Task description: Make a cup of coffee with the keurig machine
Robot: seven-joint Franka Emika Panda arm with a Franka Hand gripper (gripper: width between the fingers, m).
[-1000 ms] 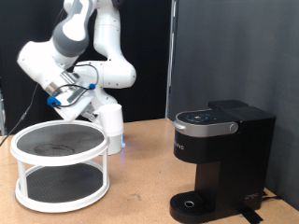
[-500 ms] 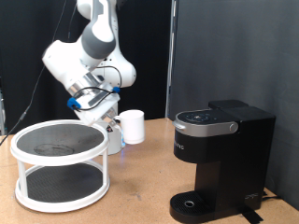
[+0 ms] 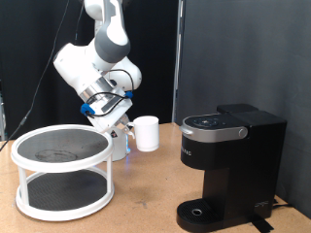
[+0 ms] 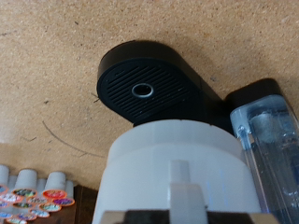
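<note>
1 two-tier white rack [image 3: 60, 173] with dark mesh shelves stands at the lower left of the exterior view on a brown particleboard desk [image 3: 146, 194]. Behind everything hangs a black curtain [image 3: 233, 49], with a pale wall strip at the far left.

Right of the rack, at centre frame, the white arm reaches down and the hand [image 3: 124, 124] pinches the cup [image 3: 146, 133], a plain white mug carried upright in the air, clear of the desk and between the rack and the brewer.

At the lower right the keurig machine [image 3: 231, 165] sits on the desk, matte black, lid down, its round drip base at the front.

In the wrist view the cup [image 4: 173, 173] fills the lower part of the frame, with the machine's round drip base [image 4: 149, 89] and its clear water tank [image 4: 271, 140] beyond it, and a row of pods [image 4: 37, 191] in one corner.
</note>
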